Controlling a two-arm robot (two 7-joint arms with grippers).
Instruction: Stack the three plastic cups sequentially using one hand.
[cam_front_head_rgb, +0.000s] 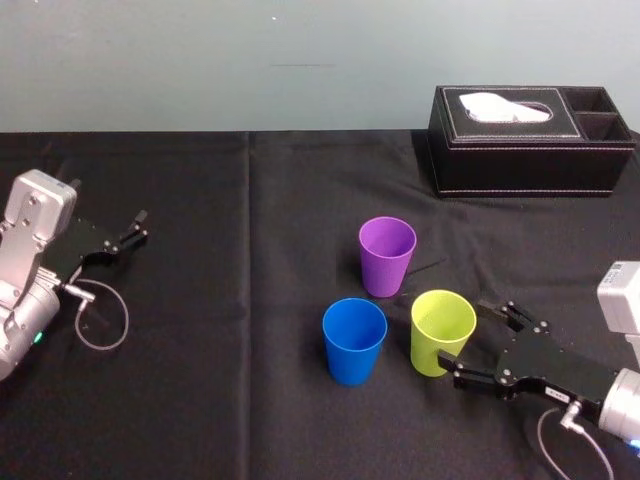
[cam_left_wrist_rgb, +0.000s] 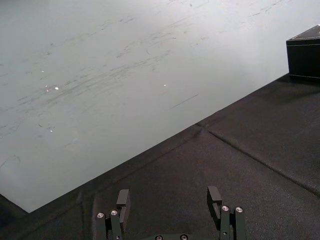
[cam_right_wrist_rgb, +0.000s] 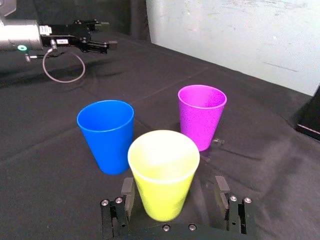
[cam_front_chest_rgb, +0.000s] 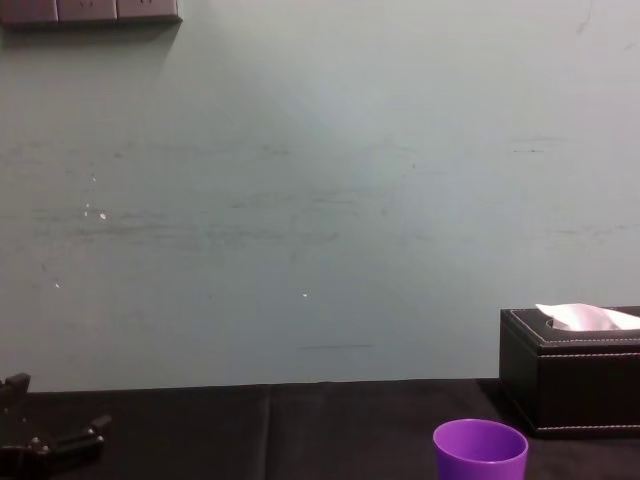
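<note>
While all three cups stood upright and unstacked on the black-covered table (cam_front_head_rgb: 200, 400), the right gripper (cam_front_head_rgb: 464, 335) lay low over the cloth near the right edge, reaching in toward the cluster. Its claw was spread wide, one finger on each side of the yellow-green cup (cam_front_head_rgb: 442, 330). In the right wrist view a strip of cloth showed between each finger (cam_right_wrist_rgb: 127, 189) and the cup's wall, so nothing was clamped. The cup sat on the table, mouth up, only just between the fingertips.

Just beside it, toward the left edge, stood the blue cup (cam_front_head_rgb: 354, 340); a narrow gap kept the two apart. The purple cup (cam_front_head_rgb: 387, 255) stood a little nearer the far edge, behind the gap between the other two and touching neither. Together the three made a small triangle right of the table's middle, closer to the near edge than to the far one. Each one was empty.

Well apart from them, the left gripper (cam_front_head_rgb: 128, 232) rested by the left edge, pointing toward the table's middle, with its claw parted and nothing between the fingers. A grey cable loop (cam_front_head_rgb: 100, 320) hung from its wrist onto the cloth.

At the far right corner sat a black tissue box (cam_front_head_rgb: 530, 145) with a white tissue standing out of its slot.
</note>
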